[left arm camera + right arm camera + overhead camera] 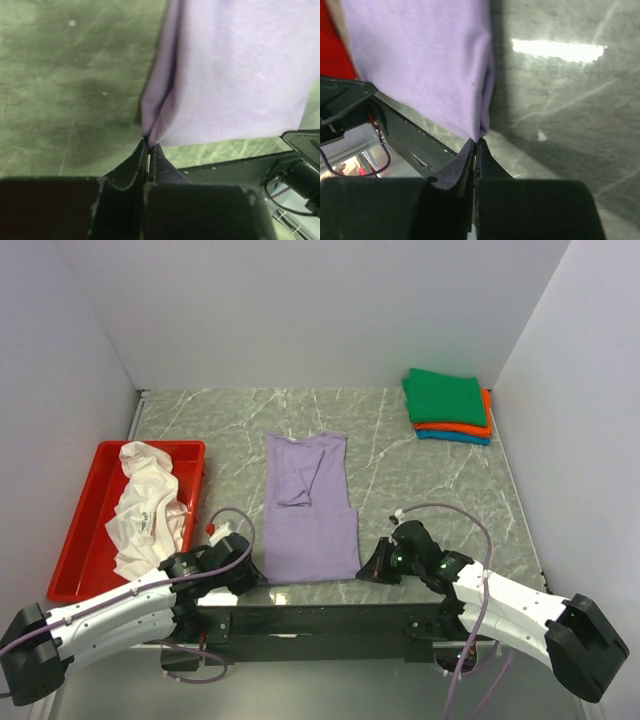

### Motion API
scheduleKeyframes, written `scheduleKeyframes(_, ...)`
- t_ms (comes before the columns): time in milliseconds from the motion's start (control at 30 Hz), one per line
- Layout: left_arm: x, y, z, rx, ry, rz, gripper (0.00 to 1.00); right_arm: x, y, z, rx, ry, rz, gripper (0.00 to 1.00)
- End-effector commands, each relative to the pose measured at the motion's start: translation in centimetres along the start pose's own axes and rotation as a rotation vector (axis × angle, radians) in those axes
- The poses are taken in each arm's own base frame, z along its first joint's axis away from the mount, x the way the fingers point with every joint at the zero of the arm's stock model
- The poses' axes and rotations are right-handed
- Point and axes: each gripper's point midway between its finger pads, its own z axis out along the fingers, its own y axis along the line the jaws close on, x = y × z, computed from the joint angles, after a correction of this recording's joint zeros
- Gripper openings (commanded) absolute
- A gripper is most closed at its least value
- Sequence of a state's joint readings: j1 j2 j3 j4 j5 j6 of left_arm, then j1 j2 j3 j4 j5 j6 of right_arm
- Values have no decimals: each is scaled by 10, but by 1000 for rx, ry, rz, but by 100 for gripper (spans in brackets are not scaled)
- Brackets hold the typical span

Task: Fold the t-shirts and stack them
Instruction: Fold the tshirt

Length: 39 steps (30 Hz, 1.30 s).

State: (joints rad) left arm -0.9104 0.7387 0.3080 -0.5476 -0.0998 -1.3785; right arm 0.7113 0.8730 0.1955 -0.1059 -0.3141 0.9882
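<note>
The lavender t-shirt [309,508] lies flat in the middle of the table, folded into a long strip with its sleeves turned in. My left gripper [256,574] is shut on its near left corner, and the pinched cloth [165,115] shows in the left wrist view. My right gripper [368,568] is shut on its near right corner, seen in the right wrist view [470,100]. The white t-shirt [148,508] lies crumpled in the red tray [85,530]. The green t-shirt [446,396], orange t-shirt [478,427] and teal t-shirt [455,437] sit folded in a stack at the back right.
The red tray takes up the left side of the table, close to my left arm. White walls stand on the left, back and right. The dark front rail [320,618] runs along the near edge between the arm bases.
</note>
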Motion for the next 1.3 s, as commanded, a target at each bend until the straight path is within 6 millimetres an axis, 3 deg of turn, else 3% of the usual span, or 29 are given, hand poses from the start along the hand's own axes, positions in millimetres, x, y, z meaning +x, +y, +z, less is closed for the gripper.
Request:
scheduleKeyframes(0, -14, -25, -19, 54, -48, 64, 1, -16, 20, -10, -24, -60, -67, 0)
scheduleKeyframes(233, -29, -55, -44, 98, -93, 112, 0, -28, 39, -26, -42, -100, -127, 0)
scheduleKeyframes(267, -36, -66, -52, 120, -120, 120, 0, -34, 49, -32, -55, -119, -144, 0)
scheduleKeyframes(333, -45, -70, -59, 102, -155, 135, 0, -41, 51, -37, -28, -141, -171, 0)
scheduleKeyframes(367, -55, -73, -64, 92, -203, 142, 0, -50, 62, -43, -37, -167, -189, 0)
scheduleKeyframes(433, -67, -88, -74, 101, -245, 150, 0, -61, 66, -48, -6, -196, -215, 0)
scheduleKeyframes(467, -72, -93, -75, 100, -258, 175, 0, -72, 81, -55, -22, -219, -231, 0)
scheduleKeyframes(500, -83, -103, -82, 109, -286, 167, 0, -80, 78, -53, 12, -215, -236, 0)
scheduleKeyframes(600, -101, -125, -83, 114, -309, 208, 0, -104, 96, -55, 2, -228, -238, 0)
scheduleKeyframes(633, -113, -125, -77, 90, -317, 195, 0, -122, 105, -61, -12, -267, -237, 0)
scheduleKeyframes(667, -124, -140, -82, 130, -339, 208, 0, -128, 105, -56, -7, -244, -226, 0)
scheduleKeyframes(733, -146, -143, -75, 112, -350, 183, 0, -154, 117, -61, -15, -288, -223, 0)
scheduleKeyframes(900, -196, -179, -75, 150, -391, 179, 0, -205, 128, -49, 18, -297, -200, 0)
scheduleKeyframes(933, -206, -178, -62, 120, -377, 168, 0, -218, 140, -51, 6, -306, -210, 0)
scheduleKeyframes(1000, -219, -193, -59, 144, -381, 172, 0, -235, 130, -35, 38, -274, -178, 0)
scheduleKeyframes(1033, -228, -189, -45, 114, -370, 157, 0, -250, 141, -38, 27, -295, -181, 0)
scheduleKeyframes(1067, -234, -197, -44, 130, -373, 160, 0, -259, 132, -25, 49, -273, -158, 0)
scheduleKeyframes(1133, -252, -194, -27, 93, -378, 132, 0, -282, 139, -25, 47, -287, -147, 0)
scheduleKeyframes(1200, -266, -201, -22, 108, -382, 118, 0, -301, 132, -13, 42, -268, -109, 0)
scheduleKeyframes(1233, -277, -194, -9, 77, -377, 99, 0, -313, 143, -15, 18, -281, -114, 0)
scheduleKeyframes(1267, -288, -202, -11, 92, -395, 98, 0, -320, 136, -3, 31, -263, -93, 0)
